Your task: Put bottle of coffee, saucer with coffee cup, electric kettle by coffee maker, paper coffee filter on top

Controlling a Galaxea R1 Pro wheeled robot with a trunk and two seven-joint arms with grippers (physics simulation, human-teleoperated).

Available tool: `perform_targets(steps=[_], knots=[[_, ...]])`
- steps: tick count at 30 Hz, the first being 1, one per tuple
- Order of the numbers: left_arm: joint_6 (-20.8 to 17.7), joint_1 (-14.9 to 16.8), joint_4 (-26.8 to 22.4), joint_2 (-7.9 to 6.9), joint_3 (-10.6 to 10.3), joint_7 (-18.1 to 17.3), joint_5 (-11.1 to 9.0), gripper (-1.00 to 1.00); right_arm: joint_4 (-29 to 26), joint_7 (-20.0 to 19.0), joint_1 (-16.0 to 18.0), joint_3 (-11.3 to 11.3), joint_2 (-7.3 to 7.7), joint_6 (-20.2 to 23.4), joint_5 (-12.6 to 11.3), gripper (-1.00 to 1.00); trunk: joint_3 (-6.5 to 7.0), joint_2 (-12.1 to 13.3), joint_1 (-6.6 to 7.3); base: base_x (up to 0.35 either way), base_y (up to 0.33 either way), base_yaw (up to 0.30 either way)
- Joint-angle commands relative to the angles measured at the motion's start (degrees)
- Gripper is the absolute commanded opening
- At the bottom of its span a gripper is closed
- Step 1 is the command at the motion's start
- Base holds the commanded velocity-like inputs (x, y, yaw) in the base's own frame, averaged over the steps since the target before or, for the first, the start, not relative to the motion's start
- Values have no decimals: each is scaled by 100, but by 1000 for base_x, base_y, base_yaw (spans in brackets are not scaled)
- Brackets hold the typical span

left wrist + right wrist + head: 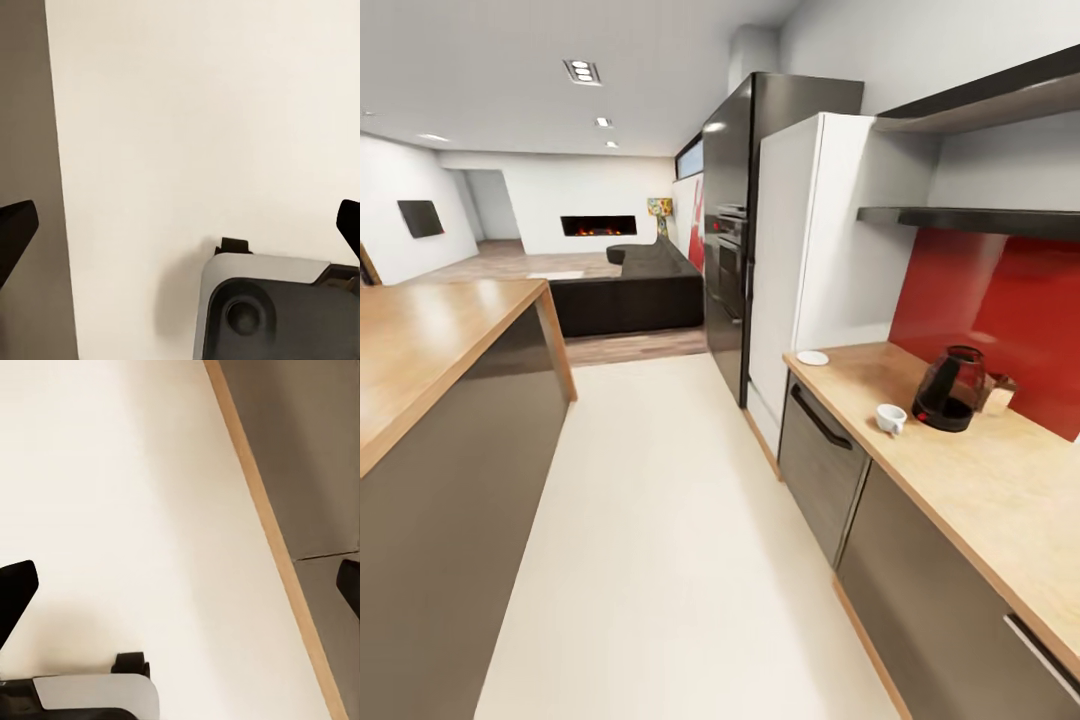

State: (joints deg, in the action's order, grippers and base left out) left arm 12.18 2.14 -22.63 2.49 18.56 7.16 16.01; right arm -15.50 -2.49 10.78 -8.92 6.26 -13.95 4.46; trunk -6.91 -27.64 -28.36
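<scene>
Kitchen aisle, seen from the head camera. A pale cream floor (650, 520) runs between a wood-topped island (430, 340) at the left and the countertop (980, 480), a light wood-grain worktop over grey cabinets (920, 590), at the right. Behind the worktop a red backsplash (1000, 310) rises to two dark wall shelves (980, 218); a white tall unit (810, 250) and a black oven column (735, 230) close the run, with a dark sofa (630, 290) and a lit fireplace (598, 225) in the far room.

The electric kettle (950, 388), dark glass with a black handle, stands upright near the backsplash, with a small tan object (1000, 395) just beside it against the red wall. The coffee cup (890, 418) sits upright near the kettle, toward the counter's front edge, apart from it. The saucer (813, 357) lies flat at the counter's far end, well apart from the cup. No writing or label is legible.

In each wrist view, the left gripper (180, 225) and right gripper (180, 585) hang over bare floor above part of the robot's grey base (262, 307), black fingertips (15, 225) spread wide to opposite edges, holding and touching nothing.
</scene>
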Motion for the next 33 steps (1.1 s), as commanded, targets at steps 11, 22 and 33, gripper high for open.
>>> perform_targets(steps=[11,22,33], knots=[[21,10,5,5,34,13,60,100,9,-32,4,-42,-2,-19,54,100,-33,-9,-6,337,1,121],[21,12,5,5,34,13,60,100,12,-39,4,-47,6,-13,55,100,-33,-9,-6,338,0,1],[21,9,5,5,34,13,67,100,26,-41,4,-31,19,-20,71,100,-33,-9,-6,338,0,0]])
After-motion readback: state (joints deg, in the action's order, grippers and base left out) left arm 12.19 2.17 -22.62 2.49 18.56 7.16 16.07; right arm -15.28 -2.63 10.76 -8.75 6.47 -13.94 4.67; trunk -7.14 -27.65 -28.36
